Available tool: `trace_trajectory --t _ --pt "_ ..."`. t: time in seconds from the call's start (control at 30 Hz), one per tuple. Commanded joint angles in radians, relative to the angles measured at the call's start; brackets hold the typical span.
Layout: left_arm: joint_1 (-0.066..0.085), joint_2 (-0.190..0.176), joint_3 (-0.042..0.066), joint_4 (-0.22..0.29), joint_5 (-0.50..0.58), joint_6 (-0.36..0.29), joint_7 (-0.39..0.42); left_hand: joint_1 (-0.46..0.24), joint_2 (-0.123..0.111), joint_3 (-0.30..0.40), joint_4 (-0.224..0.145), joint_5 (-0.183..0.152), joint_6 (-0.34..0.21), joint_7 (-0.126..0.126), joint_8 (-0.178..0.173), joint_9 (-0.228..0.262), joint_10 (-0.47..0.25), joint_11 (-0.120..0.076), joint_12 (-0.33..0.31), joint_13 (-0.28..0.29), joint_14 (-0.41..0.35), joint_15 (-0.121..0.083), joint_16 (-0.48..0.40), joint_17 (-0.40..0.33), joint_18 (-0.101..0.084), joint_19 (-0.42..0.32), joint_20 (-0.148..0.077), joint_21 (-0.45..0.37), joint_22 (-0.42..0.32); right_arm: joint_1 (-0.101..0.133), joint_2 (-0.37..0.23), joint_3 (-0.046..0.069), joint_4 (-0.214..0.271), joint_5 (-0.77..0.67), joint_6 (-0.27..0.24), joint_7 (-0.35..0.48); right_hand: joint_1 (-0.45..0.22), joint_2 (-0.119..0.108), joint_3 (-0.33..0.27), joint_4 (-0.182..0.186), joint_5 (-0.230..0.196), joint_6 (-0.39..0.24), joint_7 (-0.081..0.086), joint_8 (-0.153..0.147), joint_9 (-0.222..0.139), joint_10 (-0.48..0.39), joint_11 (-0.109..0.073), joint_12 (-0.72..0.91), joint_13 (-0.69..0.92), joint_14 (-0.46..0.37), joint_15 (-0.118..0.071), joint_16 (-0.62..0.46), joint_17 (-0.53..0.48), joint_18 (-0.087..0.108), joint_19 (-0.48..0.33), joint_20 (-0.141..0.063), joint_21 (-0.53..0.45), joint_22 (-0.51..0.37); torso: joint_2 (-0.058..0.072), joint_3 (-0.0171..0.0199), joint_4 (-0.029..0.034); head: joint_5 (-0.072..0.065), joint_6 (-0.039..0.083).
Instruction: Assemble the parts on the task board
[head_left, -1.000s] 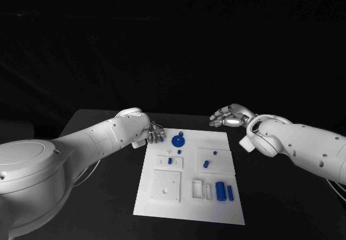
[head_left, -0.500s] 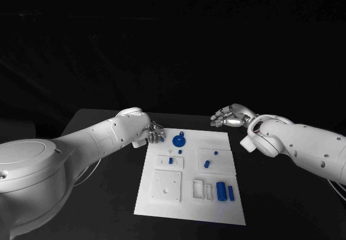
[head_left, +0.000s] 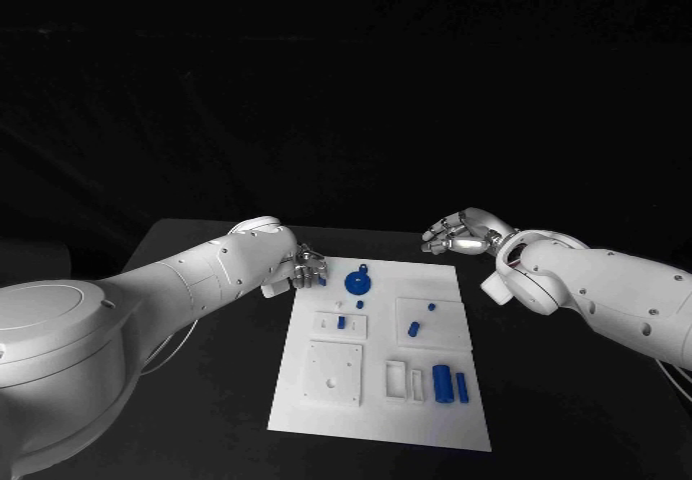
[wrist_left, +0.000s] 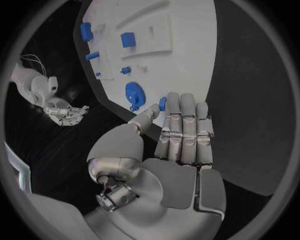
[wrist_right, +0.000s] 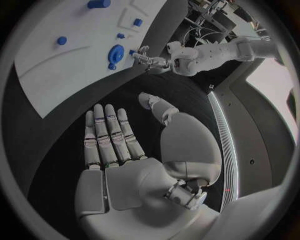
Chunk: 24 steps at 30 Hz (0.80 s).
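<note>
Trouble is likeliest at the left hand (head_left: 306, 268), which has just closed on a small blue peg beside the blue gear (head_left: 358, 281) near the task board's (head_left: 378, 425) far edge: a clumsy move risks knocking the gear off onto the bench. The right hand (head_left: 459, 232) is waiting wide, holding nothing, off the far right corner.

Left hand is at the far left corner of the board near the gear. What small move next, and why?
Probably ease the left hand a little upward with the small blue peg. Its fingers have just closed on the peg, with their tips at the task board edge beside the gear. The right hand is open, off the board.
</note>
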<state>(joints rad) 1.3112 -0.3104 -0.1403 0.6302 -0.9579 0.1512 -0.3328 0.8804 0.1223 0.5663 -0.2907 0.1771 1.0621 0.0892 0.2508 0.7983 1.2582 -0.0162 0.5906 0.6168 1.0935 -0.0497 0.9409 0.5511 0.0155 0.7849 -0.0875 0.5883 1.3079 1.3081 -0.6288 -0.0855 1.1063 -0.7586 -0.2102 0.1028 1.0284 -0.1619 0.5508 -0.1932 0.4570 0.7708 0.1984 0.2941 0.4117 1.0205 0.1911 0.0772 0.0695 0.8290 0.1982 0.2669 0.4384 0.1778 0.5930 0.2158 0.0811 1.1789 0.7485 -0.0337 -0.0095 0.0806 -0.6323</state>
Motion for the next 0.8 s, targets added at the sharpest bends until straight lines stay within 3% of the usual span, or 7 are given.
trace_trajectory --t 0.03,0.23,0.4,0.5,0.63,0.8 --pt "-0.003 -0.002 -0.001 0.012 0.005 -0.006 0.000 0.005 -0.005 0.003 0.000 0.005 0.028 -0.022 0.003 0.006 0.031 -0.020 0.000 -0.001 0.009 0.002 0.002 0.001 -0.015 0.009 -0.033 0.002 0.020 0.000 -0.001 0.001 -0.003 -0.008 -0.002 0.012 0.009 -0.001 0.004 -0.004 0.003 -0.001 0.020 0.007 -0.002 0.006 -0.001 -0.005 -0.001 -0.007 -0.001 0.005 -0.001 -0.006 0.005 0.001 -0.004 0.001 0.000 -0.0010 -0.0019 -0.001 -0.001" --pt "-0.002 -0.022 0.000 0.044 0.005 -0.045 -0.003 0.006 -0.011 0.006 0.000 0.009 0.037 -0.026 0.007 0.002 0.043 -0.023 -0.002 -0.002 0.018 -0.001 0.002 0.003 -0.016 0.014 -0.037 0.002 0.020 0.000 -0.001 0.001 -0.007 -0.008 -0.002 0.013 0.009 -0.002 0.004 -0.004 0.003 -0.002 0.020 0.007 -0.002 0.006 -0.001 -0.005 -0.001 -0.007 -0.001 0.005 -0.001 -0.006 0.005 0.001 -0.005 0.001 0.000 -0.0017 -0.0011 -0.001 -0.002" --pt "0.003 -0.048 0.003 0.087 0.020 -0.078 -0.005 0.005 -0.022 0.010 0.000 0.048 0.049 -0.031 0.014 -0.003 0.061 -0.029 -0.006 -0.002 0.032 -0.006 0.004 0.007 -0.016 0.026 -0.042 0.005 0.020 0.000 -0.002 0.001 -0.012 -0.008 0.001 0.013 0.009 -0.002 0.004 -0.004 0.003 -0.002 0.020 0.007 -0.002 0.006 -0.001 -0.005 -0.001 -0.007 -0.001 0.006 -0.001 -0.006 0.005 0.001 -0.005 0.002 -0.001 -0.0005 0.0012 -0.002 -0.002" --pt "0.008 -0.066 0.003 0.127 0.021 -0.088 -0.008 0.005 -0.026 0.013 0.000 0.052 0.055 -0.033 0.016 -0.006 0.071 -0.029 -0.018 -0.008 0.036 -0.005 -0.004 0.004 -0.016 0.031 -0.046 0.006 0.020 0.000 0.000 0.001 -0.030 -0.007 0.005 0.016 0.009 -0.001 0.004 -0.004 0.003 -0.002 0.020 0.007 -0.002 0.006 -0.001 -0.005 -0.001 -0.007 -0.001 0.006 -0.001 -0.006 0.005 0.001 -0.005 0.002 -0.001 -0.0010 0.0034 -0.014 0.002" --pt "0.017 -0.101 0.003 0.199 0.022 -0.108 -0.016 0.007 -0.029 0.016 0.000 0.050 0.059 -0.034 0.014 -0.011 0.084 -0.030 -0.038 -0.017 0.044 -0.004 -0.014 0.000 -0.016 0.036 -0.049 0.006 0.020 0.000 -0.001 0.000 -0.047 -0.002 0.002 0.017 0.010 0.000 0.004 -0.004 0.003 -0.001 0.019 0.007 -0.002 0.007 -0.001 -0.004 0.000 -0.006 -0.001 0.007 -0.001 -0.006 0.006 0.001 -0.006 0.003 -0.003 -0.0028 0.0099 -0.017 0.001" --pt "0.026 -0.158 0.004 0.316 0.022 -0.124 -0.029 0.007 -0.030 0.016 0.000 0.050 0.061 -0.034 0.014 -0.013 0.088 -0.031 -0.042 -0.018 0.046 -0.005 -0.016 0.000 -0.016 0.036 -0.049 0.006 0.020 0.000 0.000 0.000 -0.058 -0.002 0.002 0.018 0.010 0.000 0.005 -0.004 0.003 -0.001 0.019 0.007 -0.002 0.008 -0.001 -0.004 0.000 -0.005 -0.001 0.007 -0.002 -0.006 0.007 0.001 -0.006 0.003 -0.006 -0.0020 0.0146 -0.020 -0.003"
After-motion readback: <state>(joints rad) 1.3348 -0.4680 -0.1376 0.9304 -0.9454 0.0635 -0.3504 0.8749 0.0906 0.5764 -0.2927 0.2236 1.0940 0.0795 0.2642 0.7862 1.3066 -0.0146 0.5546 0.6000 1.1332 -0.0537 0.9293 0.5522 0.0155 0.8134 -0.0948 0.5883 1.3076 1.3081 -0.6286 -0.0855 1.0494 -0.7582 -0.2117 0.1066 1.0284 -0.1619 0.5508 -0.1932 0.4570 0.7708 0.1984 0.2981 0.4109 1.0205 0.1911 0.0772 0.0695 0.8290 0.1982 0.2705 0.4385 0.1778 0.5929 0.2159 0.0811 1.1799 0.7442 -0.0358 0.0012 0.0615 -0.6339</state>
